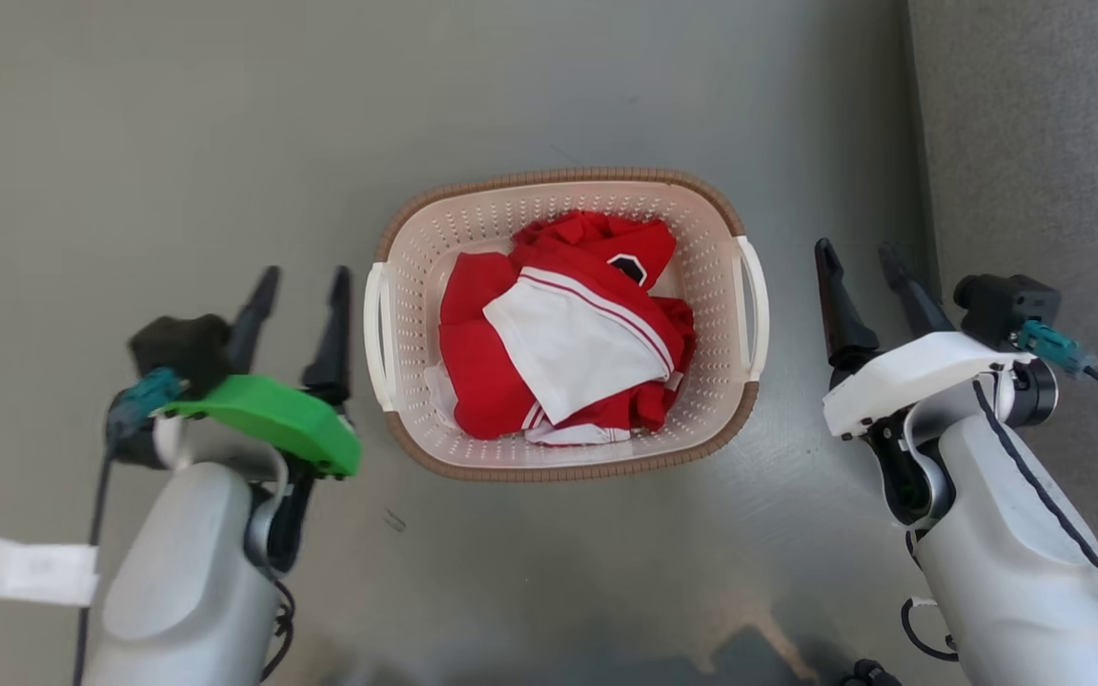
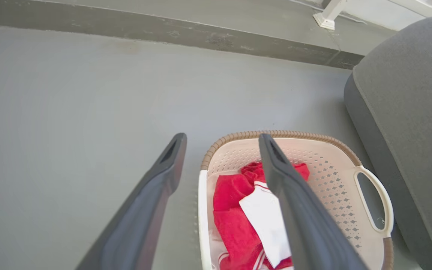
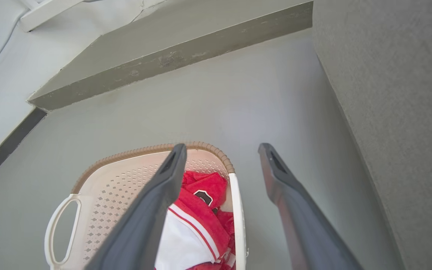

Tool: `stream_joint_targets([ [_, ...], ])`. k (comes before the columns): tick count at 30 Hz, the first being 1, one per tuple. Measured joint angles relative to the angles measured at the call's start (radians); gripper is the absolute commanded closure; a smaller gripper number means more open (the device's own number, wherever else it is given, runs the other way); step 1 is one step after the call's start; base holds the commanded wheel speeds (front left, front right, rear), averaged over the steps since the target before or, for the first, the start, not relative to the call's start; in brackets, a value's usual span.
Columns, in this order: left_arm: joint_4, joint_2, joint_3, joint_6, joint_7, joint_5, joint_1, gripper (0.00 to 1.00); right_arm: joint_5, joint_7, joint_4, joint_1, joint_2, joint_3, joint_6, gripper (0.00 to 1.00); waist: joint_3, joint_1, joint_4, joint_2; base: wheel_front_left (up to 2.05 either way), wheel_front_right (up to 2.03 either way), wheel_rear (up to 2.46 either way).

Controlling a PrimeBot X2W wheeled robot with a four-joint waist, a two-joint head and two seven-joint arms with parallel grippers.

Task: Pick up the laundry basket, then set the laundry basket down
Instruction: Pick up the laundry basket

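The laundry basket [image 1: 413,286] sits on the grey floor [image 1: 130,143] with red and white clothes [image 1: 559,333] inside. Just beside its left side we see our left gripper [image 1: 306,276], fingers apart, holding nothing. Near its right side, our right gripper [image 1: 856,250] is spread and empty too. Past that is something grey, maybe a sofa [image 1: 1035,143].

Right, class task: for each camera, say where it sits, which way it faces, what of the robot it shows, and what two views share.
Head view: on the head, facing down at the floor and the laundry basket; shows left forearm, right forearm, left fingers, right fingers.
Left wrist view: on the left wrist, looking along its own fingers across the basket's left handle.
Right wrist view: on the right wrist, along its own fingers across the right handle.
Shared: both wrist views see the red and white clothes.
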Motion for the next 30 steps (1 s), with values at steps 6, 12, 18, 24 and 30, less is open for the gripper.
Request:
stream_joint_targets([
  [6,0.064,-0.007,-0.059,0.0,0.026,-0.037,-0.057,0.0,0.0,0.0,0.086,-0.036,0.005,0.024,0.011,0.0,0.04,0.0,0.006,0.0,0.0,0.0,0.0],
  [12,0.115,-0.006,-0.091,0.0,0.042,-0.068,-0.121,0.0,0.0,0.0,0.158,-0.102,0.012,0.051,0.019,0.0,0.089,0.0,0.01,0.0,0.0,0.0,0.0],
  [18,0.154,0.005,-0.14,0.0,0.06,-0.092,-0.181,0.0,0.006,0.003,0.221,-0.17,0.016,0.056,0.02,0.0,0.145,0.0,0.011,0.0,0.0,0.0,0.0],
  [24,0.187,0.012,-0.19,0.0,0.087,-0.122,-0.227,0.0,0.008,0.015,0.288,-0.234,0.016,0.063,0.02,0.0,0.201,0.0,0.012,0.0,0.0,0.0,0.0],
  [30,0.246,0.022,-0.221,0.0,0.114,-0.132,-0.265,0.0,0.01,0.034,0.365,-0.278,0.019,0.092,0.027,0.0,0.249,0.0,0.012,0.0,0.0,0.0,0.0],
])
